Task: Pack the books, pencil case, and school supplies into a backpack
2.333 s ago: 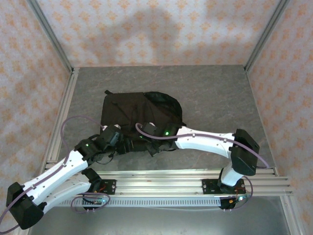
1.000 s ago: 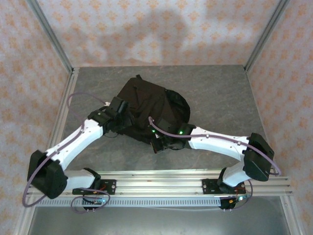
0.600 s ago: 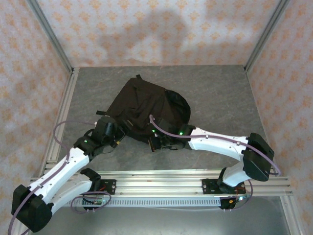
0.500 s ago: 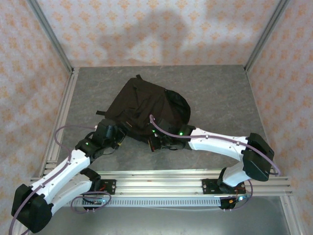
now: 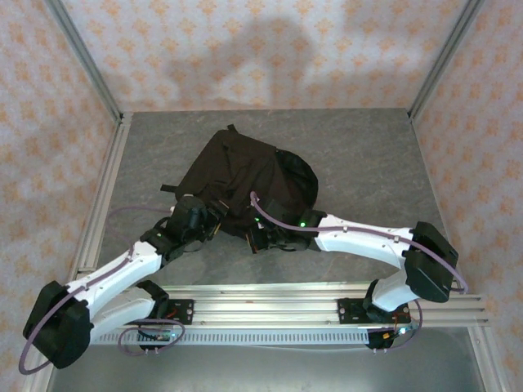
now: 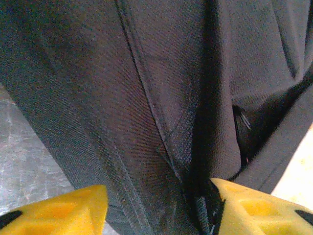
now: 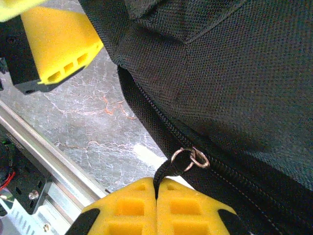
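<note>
We're looking at a robot lab cell: grey stone-look tabletop, bare aluminium frame posts, peach patterned wall panels, slotted aluminium mounting rail up front.

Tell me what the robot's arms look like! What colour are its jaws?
Both the left arm and the right arm have white shells with chunky black joints. A purple cable loops along each. The right arm has a small green light. The jaws are bright yellow blocks with square hollows.
</note>
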{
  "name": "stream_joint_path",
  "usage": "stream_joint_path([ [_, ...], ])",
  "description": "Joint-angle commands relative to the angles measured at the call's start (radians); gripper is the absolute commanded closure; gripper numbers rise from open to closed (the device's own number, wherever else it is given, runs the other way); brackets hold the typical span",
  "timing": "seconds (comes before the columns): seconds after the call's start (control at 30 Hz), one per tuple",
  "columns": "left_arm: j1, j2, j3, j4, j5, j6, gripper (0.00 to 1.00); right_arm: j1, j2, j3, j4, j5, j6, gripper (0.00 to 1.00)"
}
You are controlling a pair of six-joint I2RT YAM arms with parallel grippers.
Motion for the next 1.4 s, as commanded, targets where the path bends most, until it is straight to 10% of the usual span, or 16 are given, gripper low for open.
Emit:
stream_joint_path([
  [0.0, -0.005, 0.008, 0.020, -0.002, -0.067, 0.016, 0.55, 0.006, -0.027, -0.011, 0.011, -0.001, 0.009, 1.00],
  [0.37, 0.032, -0.036, 0.106, -0.197, -0.181, 0.120, 0.88, -0.015, -0.097, -0.043, -0.088, 0.065, -0.011, 1.00],
  [1.37, 0.094, -0.025, 0.154, -0.307, -0.216, 0.253, 0.93, -0.051, -0.195, -0.052, -0.250, 0.063, -0.097, 1.00],
])
